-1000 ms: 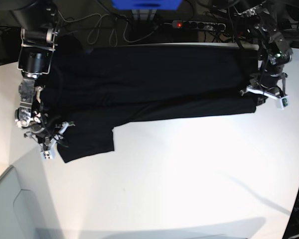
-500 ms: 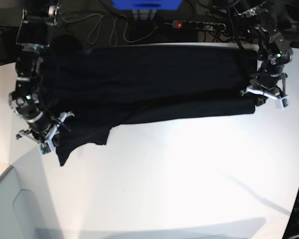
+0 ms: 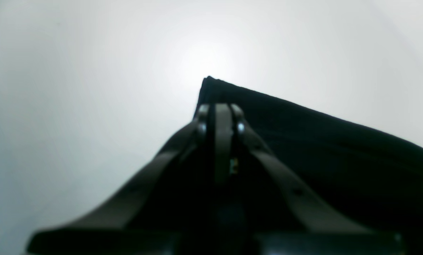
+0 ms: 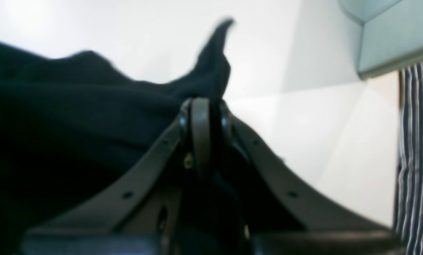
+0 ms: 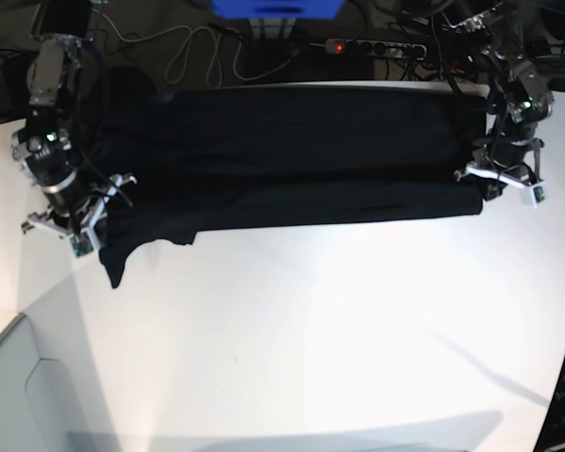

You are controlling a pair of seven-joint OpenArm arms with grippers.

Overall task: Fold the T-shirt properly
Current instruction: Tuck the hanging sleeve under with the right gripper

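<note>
The black T-shirt (image 5: 282,155) lies stretched across the far half of the white table (image 5: 339,330), plain side up, its near edge folded over. My right gripper (image 5: 102,224) is shut on the T-shirt at the base view's left, and a sleeve tail (image 5: 113,268) droops from it. In the right wrist view the shut gripper (image 4: 201,109) pinches bunched T-shirt cloth (image 4: 73,106). My left gripper (image 5: 480,188) is shut on the T-shirt's corner at the right. The left wrist view shows this gripper (image 3: 220,113) closed on the T-shirt corner (image 3: 303,134).
A grey bin (image 5: 19,395) stands at the table's near left corner. A power strip (image 5: 377,45) and cables (image 5: 198,52) lie beyond the far edge. Striped cloth (image 4: 418,148) hangs at the right of the right wrist view.
My right gripper closed on the sleeve area and lifted it up and toward the far side, pulling the loose flap off the table. The left arm has stayed still.
</note>
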